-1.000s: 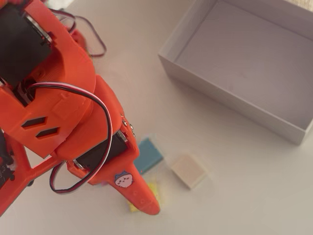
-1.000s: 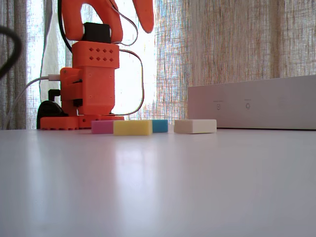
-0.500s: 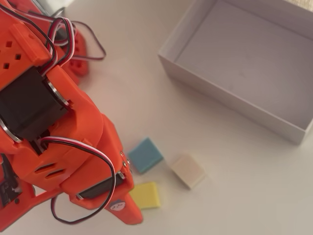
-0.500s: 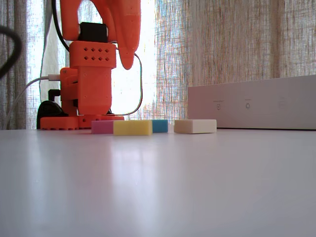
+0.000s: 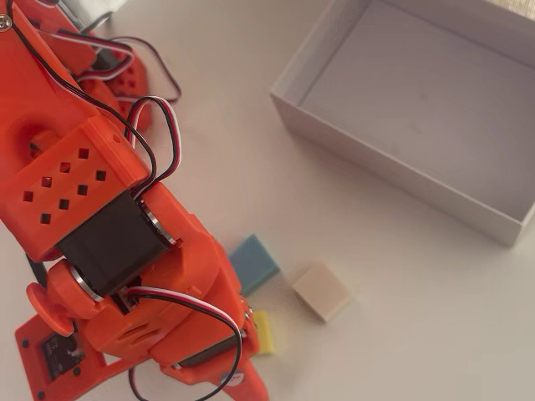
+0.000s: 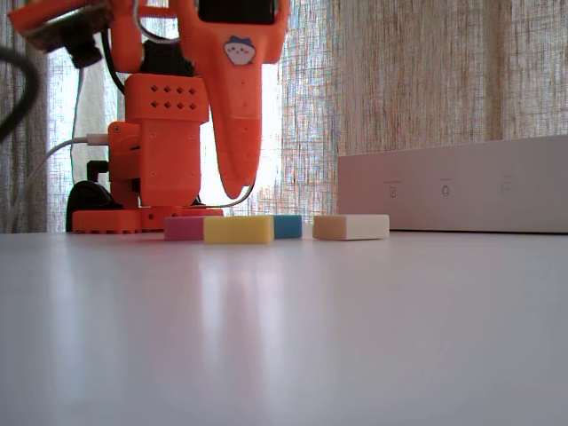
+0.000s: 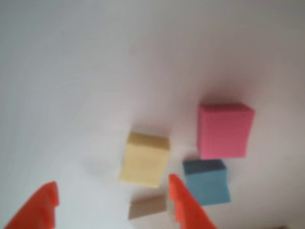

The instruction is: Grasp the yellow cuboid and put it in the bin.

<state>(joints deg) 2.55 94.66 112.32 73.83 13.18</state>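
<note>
Crowding is the risk. Wrist view: tool (image 7: 112, 202) spread, yellow cuboid (image 7: 144, 159) just ahead between its fingers; blue block (image 7: 208, 181) beside one tip could get clipped, pink block (image 7: 224, 131) beyond. Fixed view: tool hangs above the cuboid on the worktop (image 6: 284, 328). Overhead view: bin (image 5: 393, 171) well apart, cream block (image 5: 323, 291) between.

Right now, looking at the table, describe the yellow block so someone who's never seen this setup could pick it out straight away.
Start at the big white bin in the overhead view, then come down to the cluster of small blocks beside the orange arm. The yellow cuboid sits under the open tool, next to a blue block and a pink block. It is the only yellow one; the cream block is paler and lies apart.
</note>
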